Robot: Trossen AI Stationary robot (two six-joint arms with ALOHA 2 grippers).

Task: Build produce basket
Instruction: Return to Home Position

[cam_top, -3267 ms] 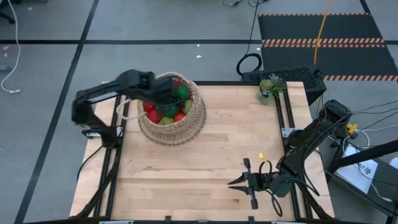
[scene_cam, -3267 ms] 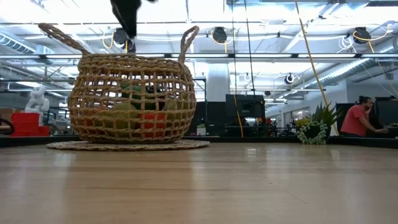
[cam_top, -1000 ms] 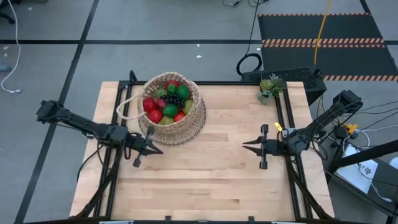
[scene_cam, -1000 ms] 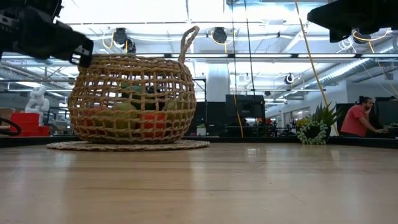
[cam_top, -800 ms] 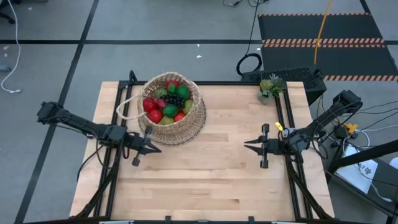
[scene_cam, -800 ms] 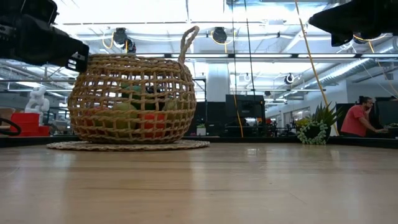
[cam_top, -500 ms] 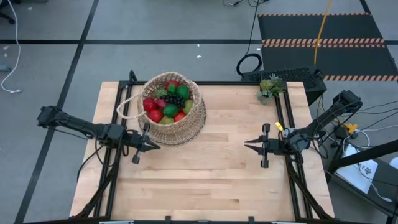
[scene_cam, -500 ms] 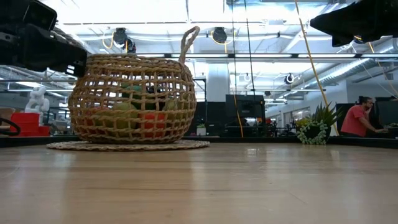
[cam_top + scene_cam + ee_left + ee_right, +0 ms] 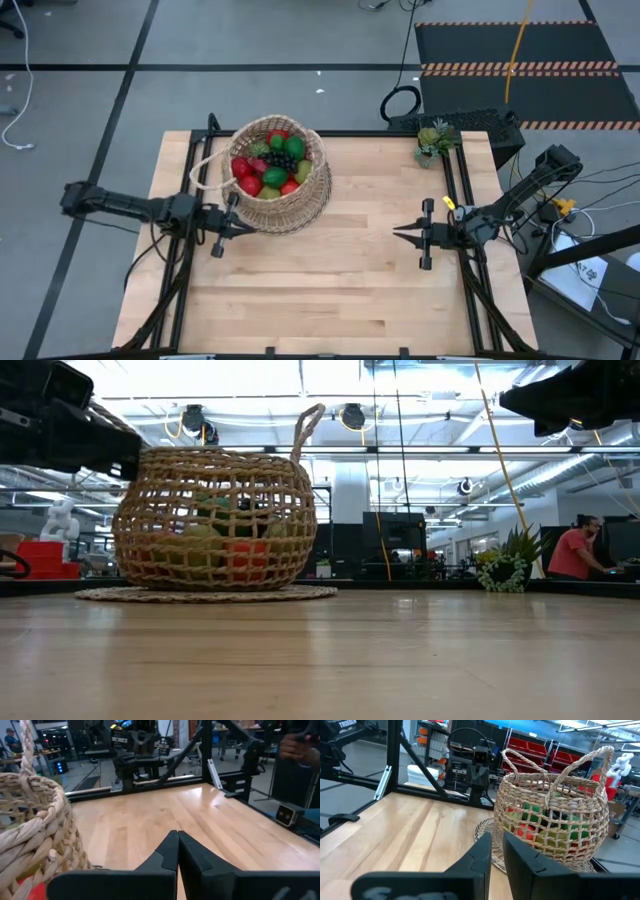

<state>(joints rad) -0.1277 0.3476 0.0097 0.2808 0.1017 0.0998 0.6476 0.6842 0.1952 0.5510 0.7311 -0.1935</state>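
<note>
At the far-left part of the light wooden desk (image 9: 340, 280), the round light-tan woven wicker basket (image 9: 308, 205) stands upright on a flat round woven mat (image 9: 200, 594).

**Arms.** The dark left arm (image 9: 130, 207) reaches in at about the basket's rim height from the desk's left edge. Its jaws are clenched tip to tip on nothing, just beside the basket's near wall; contact cannot be confirmed. The dark right arm (image 9: 510, 205) lies at the desk's right side, well apart from the basket. Its jaws point toward the basket, narrowly parted and released, holding nothing.

**Contents.** The small toy produce (image 9: 272, 178) fills the basket: red and green round pieces, with a dark grape bunch (image 9: 281, 160) on top.

**Handling (judgement).**
- The basket is probably light even when loaded. The weave is likely stiff, with slight give.
- Take hold at the thin loop handle (image 9: 205, 172) or pinch the rim. The open weave can snag a fingertip.
- The round pieces look smooth and liable to roll. Grip each across its middle.

**View differences.**
- The high view alone shows the contents from above.
- The low view shows the mat and the loops standing upright; the fruit appears only through the weave.
- The left wrist view confirms the clenched jaws.
- The right wrist view shows the basket's side wall and the gap between that arm's jaws.
</note>
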